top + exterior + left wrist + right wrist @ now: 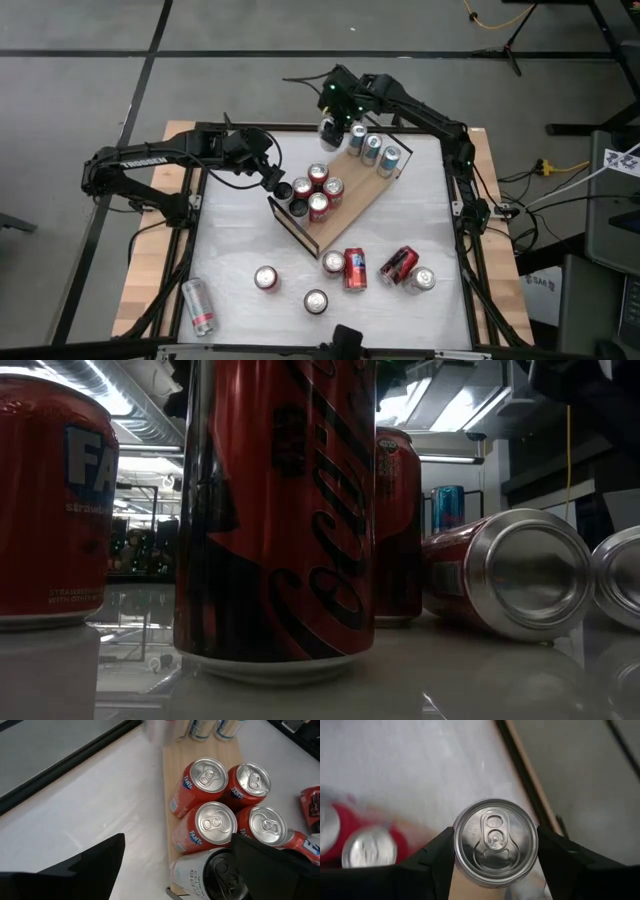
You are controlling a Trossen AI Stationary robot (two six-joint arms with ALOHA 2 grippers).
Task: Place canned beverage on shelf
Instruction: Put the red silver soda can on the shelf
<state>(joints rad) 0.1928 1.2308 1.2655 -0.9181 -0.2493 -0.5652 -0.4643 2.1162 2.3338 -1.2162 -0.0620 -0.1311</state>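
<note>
The shelf (pixel 360 190) is a light-wood board lying slantwise mid-table. Red cans (pixel 318 190) and two black-topped cans (pixel 290 198) stand at its near-left end, and three blue-silver cans (pixel 372 147) at its far end. My right gripper (pixel 330 128) hovers by the shelf's far corner, shut on a silver-topped can (pixel 495 840). My left gripper (pixel 272 180) hangs open over the near-left end. In its wrist view its fingers stand apart above the red cans (pixel 212 822) and a white can with a black top (pixel 215 875), touching none. My right gripper pinches the silver-topped can by its upper wall just under the rim (pixel 461 845), one finger (pixel 435 862) on each opposite side. The fingers slant down from above. The can stays upright, top up. Its base is hidden by the can itself.
Loose cans stand and lie along the table's near part: upright ones (pixel 265 278) (pixel 315 300), red ones on their sides (pixel 355 270) (pixel 398 265), and a silver one lying at the near left (pixel 198 305). The low view is filled by a red cola can (pixel 275 520).
</note>
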